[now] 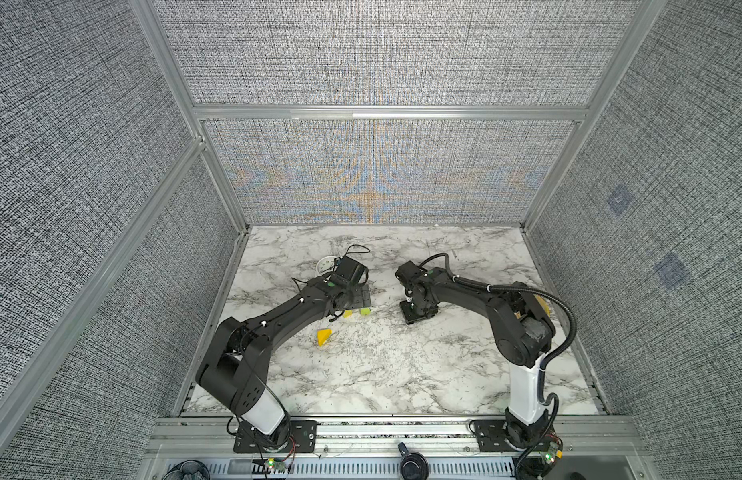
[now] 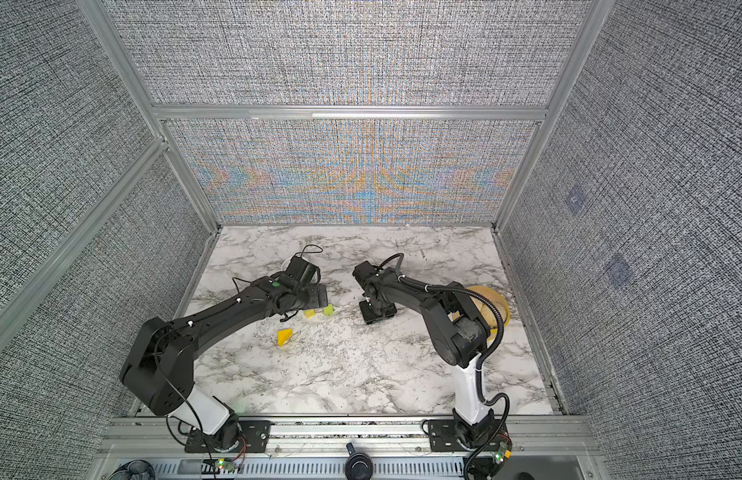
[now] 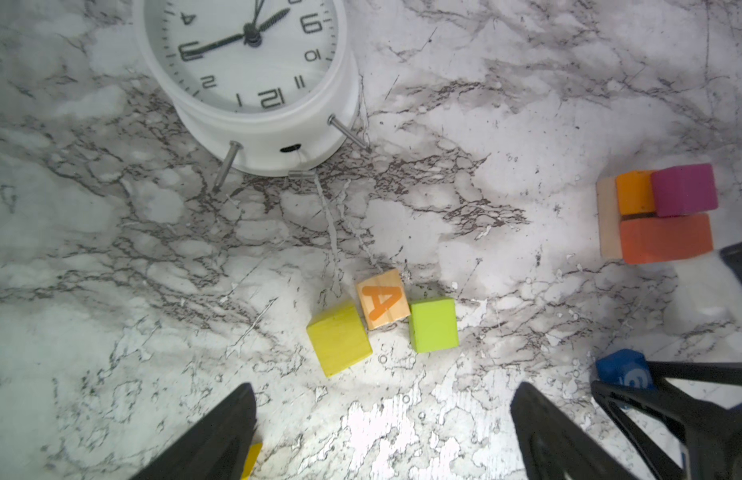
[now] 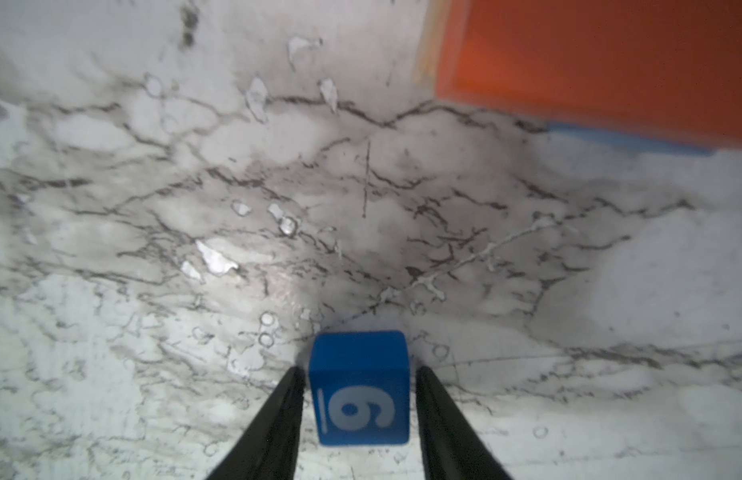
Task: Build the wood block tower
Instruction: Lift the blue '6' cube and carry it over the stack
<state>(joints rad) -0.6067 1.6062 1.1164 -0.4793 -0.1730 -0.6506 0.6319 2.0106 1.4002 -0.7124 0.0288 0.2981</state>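
Right gripper [image 4: 357, 370] straddles the blue 9 cube [image 4: 361, 399] on the table [image 4: 153, 249], fingers apart with a thin gap each side, not clamped. Left gripper [image 3: 384, 390] is wide apart and empty, near the yellow [image 3: 339, 338], A [image 3: 382, 305] and green [image 3: 433, 325] blocks by the clock [image 3: 253, 62]. Tower [image 3: 660, 216] of tan, orange and magenta blocks stands near the cube.

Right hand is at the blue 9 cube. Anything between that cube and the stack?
Nothing visible. The right hand straddles the blue 9 cube, and only bare marble lies between it and the orange block of the stack. The yellow cube, A cube and green cube sit off that line.
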